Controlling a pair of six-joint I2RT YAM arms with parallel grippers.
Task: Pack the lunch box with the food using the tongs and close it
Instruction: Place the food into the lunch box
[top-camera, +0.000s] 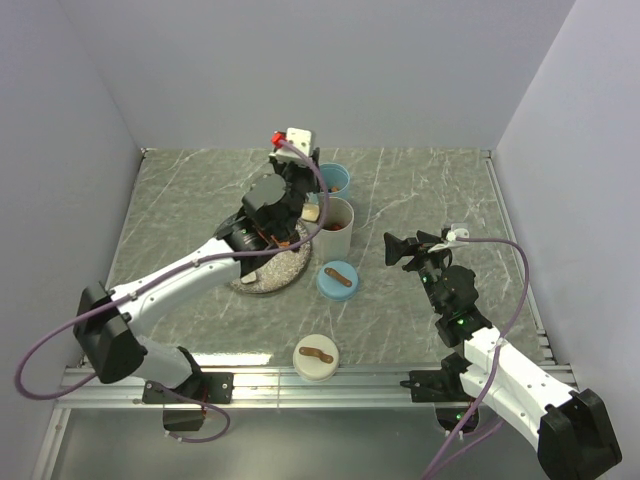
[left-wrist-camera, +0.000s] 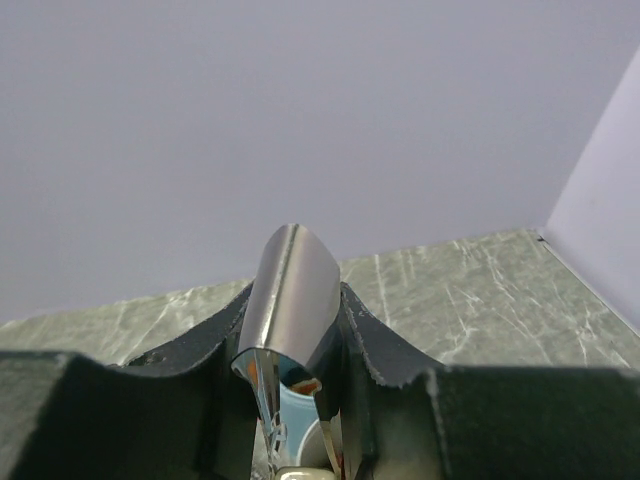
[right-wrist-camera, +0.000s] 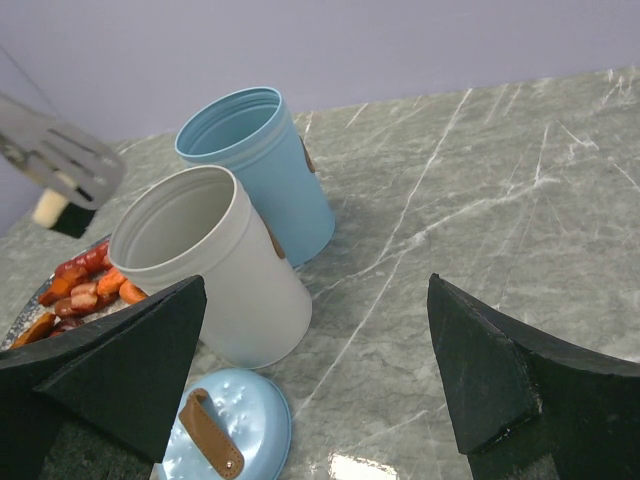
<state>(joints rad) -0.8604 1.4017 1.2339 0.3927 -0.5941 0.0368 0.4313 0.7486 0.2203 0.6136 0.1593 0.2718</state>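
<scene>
My left gripper (left-wrist-camera: 296, 400) is shut on the tongs (left-wrist-camera: 290, 300), clamping their two metal arms near the joined end. In the right wrist view the tongs' slotted tips (right-wrist-camera: 62, 158) pinch a white piece of food (right-wrist-camera: 50, 207) in the air, left of the lunch box's white tub (right-wrist-camera: 212, 268) and above the plate. From above, that white piece (top-camera: 311, 213) hangs at the white tub's (top-camera: 337, 228) left rim. The blue tub (top-camera: 334, 180) stands behind it. Red and orange food (right-wrist-camera: 85, 288) lies on the plate (top-camera: 262, 283). My right gripper (top-camera: 408, 248) is open and empty, to the right of the tubs.
A blue lid (top-camera: 338, 280) with a brown strap lies in front of the white tub, and the right wrist view shows this blue lid (right-wrist-camera: 228, 428) near my left finger. A white lid (top-camera: 316, 357) sits by the table's near edge. Walls enclose three sides.
</scene>
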